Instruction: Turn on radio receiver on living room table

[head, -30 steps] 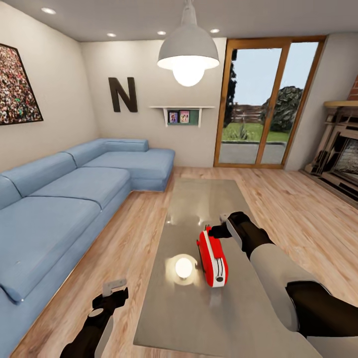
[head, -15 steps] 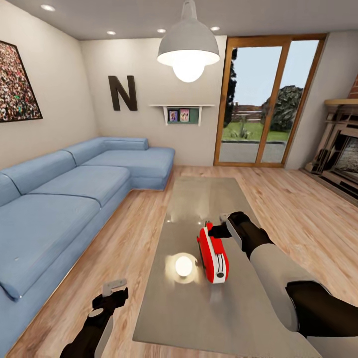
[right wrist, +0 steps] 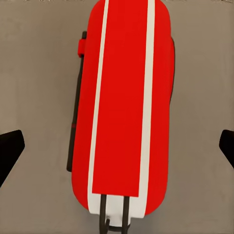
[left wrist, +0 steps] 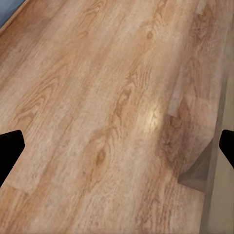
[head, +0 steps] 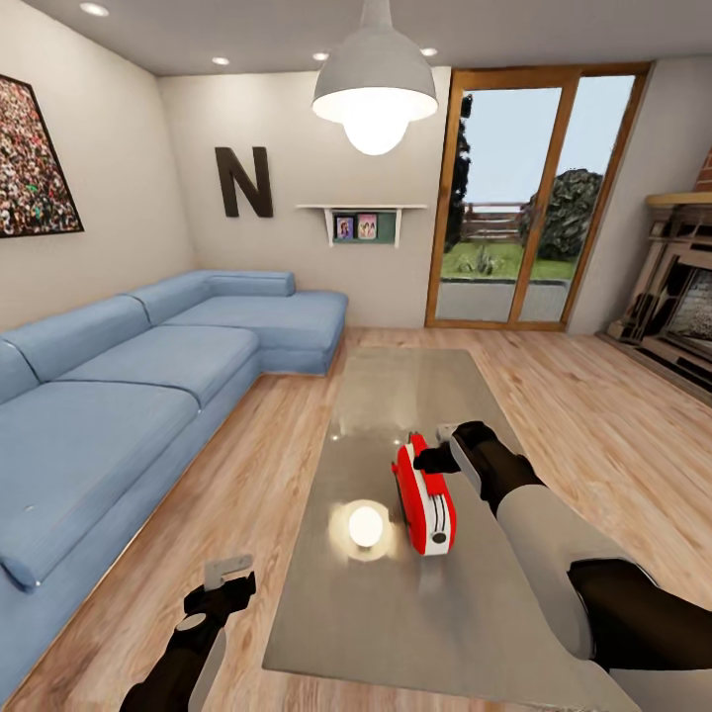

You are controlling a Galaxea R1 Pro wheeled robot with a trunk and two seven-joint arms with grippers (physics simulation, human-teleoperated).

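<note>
The right tool (head: pixel 427 461) hung just above the far end of the small bright red rounded radio receiver with white stripes (head: pixel 425 499), its dark fingers (right wrist: pixel 10 148) spread wide apart and holding nothing. In the right wrist view the receiver (right wrist: pixel 124 107) lay lengthwise between those fingers. It rested on the long glossy grey coffee table (head: pixel 376 613), beside the reflection of the white dome pendant lamp (head: pixel 375 84). The left tool (head: pixel 225 583) hovered over the light wood floor (left wrist: pixel 97 97), fingers (left wrist: pixel 9 151) likewise parted and empty, near the long blue sofa (head: pixel 109 396).

Home living room: blue sofa (head: pixel 148 366), fireplace (head: pixel 682 307), pendant lamp (head: pixel 375 94).
</note>
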